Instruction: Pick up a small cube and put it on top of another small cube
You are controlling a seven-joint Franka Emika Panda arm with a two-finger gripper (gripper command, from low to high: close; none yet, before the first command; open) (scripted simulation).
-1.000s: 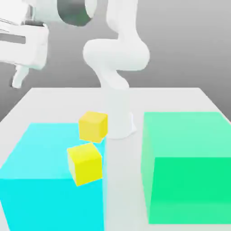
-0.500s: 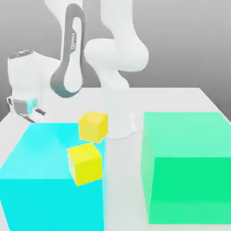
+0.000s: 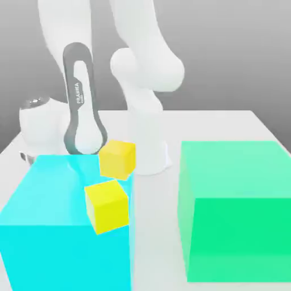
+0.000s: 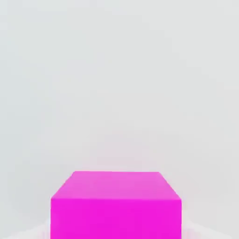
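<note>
Pink cube is in the claw. The claw is closed on it, with one finger on each side, and the pale floor is behind the cube.

In the exterior view, going from left to right, the hand comes first. It points down at the far left, and its low end goes behind a big blue box. The box is nearer to us than the claw and reaches out to the right of it. The white arm bends down just beside the hand, on its right.

Next come two little cubes, both to the right of the claw and nearer to us. The yellow cube looks tipped and shows over the blue box's edge. The other cube shows just above it, and I cannot tell if the two touch.

After them, the arm's foot stands up. Last, well apart from the claw on the right, is a big green box.
</note>
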